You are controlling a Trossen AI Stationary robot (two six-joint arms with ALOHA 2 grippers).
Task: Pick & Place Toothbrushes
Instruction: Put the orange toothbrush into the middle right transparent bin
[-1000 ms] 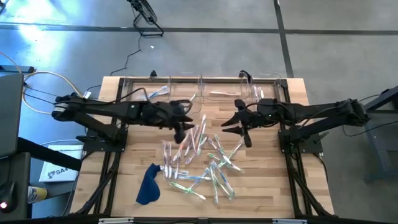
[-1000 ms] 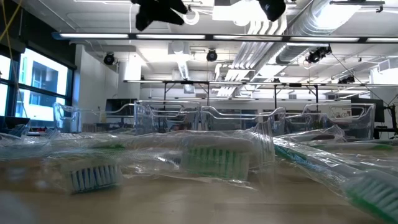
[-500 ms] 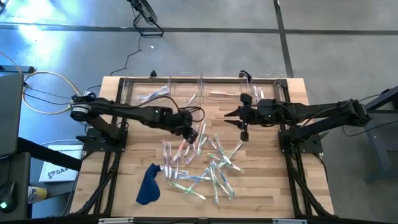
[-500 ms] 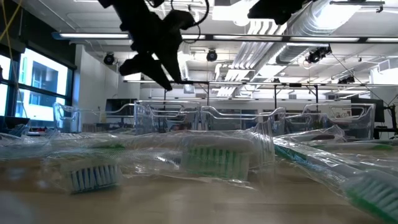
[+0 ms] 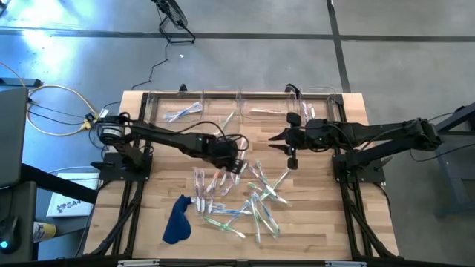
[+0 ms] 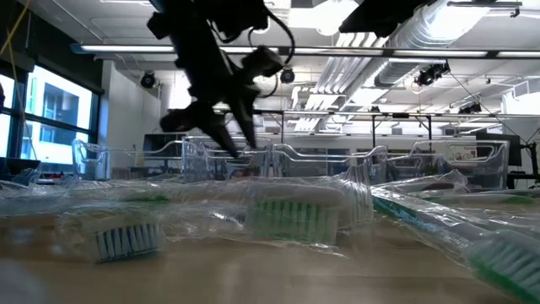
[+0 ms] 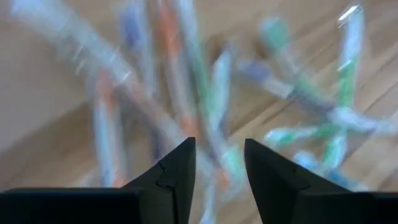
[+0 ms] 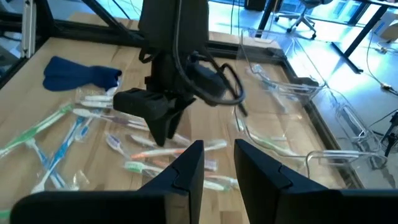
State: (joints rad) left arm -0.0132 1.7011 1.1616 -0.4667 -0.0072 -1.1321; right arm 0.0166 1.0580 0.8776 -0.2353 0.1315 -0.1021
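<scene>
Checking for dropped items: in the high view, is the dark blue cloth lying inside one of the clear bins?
No, the blue cloth lies on the wooden table, near its front left, far from the clear bins.

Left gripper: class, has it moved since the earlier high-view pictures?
Yes. The left gripper has swung away from the clear bins, down over the toothbrushes.

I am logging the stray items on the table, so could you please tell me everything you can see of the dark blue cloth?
The dark blue cloth is a soft, matte piece of fabric lying crumpled on the wooden table, near its front left corner in the high view. It looks bunched, narrower at one end and wider at the other. It sits just left of the toothbrushes, with the nearest wrapper beside its upper end; whether they touch is unclear. Neither claw is near it.
</scene>
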